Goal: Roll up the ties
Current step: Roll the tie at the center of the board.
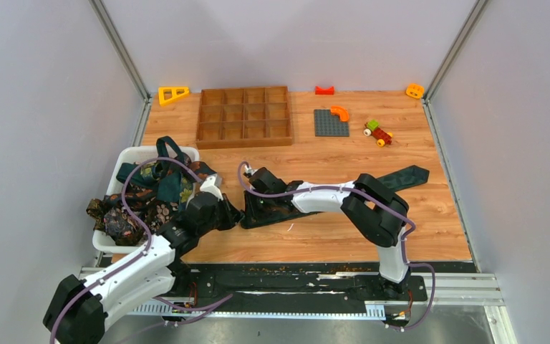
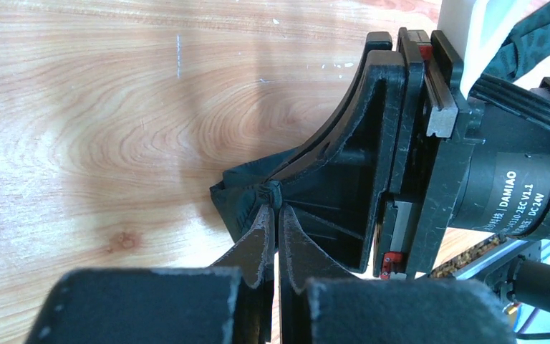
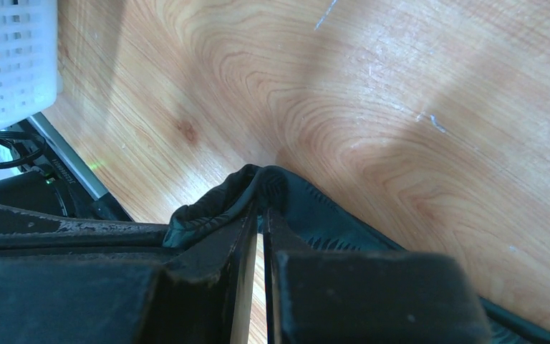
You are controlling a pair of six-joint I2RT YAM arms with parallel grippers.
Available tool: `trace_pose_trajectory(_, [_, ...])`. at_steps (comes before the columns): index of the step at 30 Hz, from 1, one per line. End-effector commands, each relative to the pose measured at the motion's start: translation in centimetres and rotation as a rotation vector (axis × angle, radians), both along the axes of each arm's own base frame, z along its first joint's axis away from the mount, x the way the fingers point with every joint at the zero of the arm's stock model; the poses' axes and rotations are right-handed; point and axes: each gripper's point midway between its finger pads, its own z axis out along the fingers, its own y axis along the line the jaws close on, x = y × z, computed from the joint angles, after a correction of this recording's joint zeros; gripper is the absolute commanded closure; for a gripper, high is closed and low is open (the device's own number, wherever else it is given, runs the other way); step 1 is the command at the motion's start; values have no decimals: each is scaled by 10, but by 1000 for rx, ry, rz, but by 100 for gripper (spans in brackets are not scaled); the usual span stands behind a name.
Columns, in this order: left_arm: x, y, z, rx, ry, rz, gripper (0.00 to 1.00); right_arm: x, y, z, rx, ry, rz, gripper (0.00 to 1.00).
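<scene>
Here, the left pincer (image 2: pixel 274 204) is shown clamped on the folded end of the dark tie (image 2: pixel 233 197); the right pincer (image 3: pixel 261 208) is pinched narrowly on the same fold, just beside it. The remaining length is laid rightward across the bench (image 1: pixel 329 240). Other ties (image 1: pixel 154 190) are heaped in the white basket (image 1: pixel 137 152). The roll is judged barely begun: the end must next be turned over tightly along the strip.

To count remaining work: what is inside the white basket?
A tangled heap of ties, teal, dark and brown patterned, some hanging over the white basket's rim. The left arm covers one corner; anything under the heap is hidden.
</scene>
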Motion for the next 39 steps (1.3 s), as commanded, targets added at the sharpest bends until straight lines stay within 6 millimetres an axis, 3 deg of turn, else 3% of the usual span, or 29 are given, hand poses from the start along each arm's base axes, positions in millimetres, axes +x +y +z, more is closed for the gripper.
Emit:
trace_pose_trajectory(1, [14, -12, 23, -20, -69, -36, 100, -5, 7, 11, 51, -5, 14, 90])
trace_pose_trajectory(14, [14, -30, 10, -12, -24, -127, 100, -4, -6, 20, 17, -40, 5, 90])
trace_pose_trajectory(30, [14, -40, -5, 18, 2, -152, 100, 1, -26, 49, -20, -117, -13, 90])
trace_pose_trajectory(39, [15, -44, -9, 45, 17, -163, 100, 16, -58, 55, -68, -160, -77, 89])
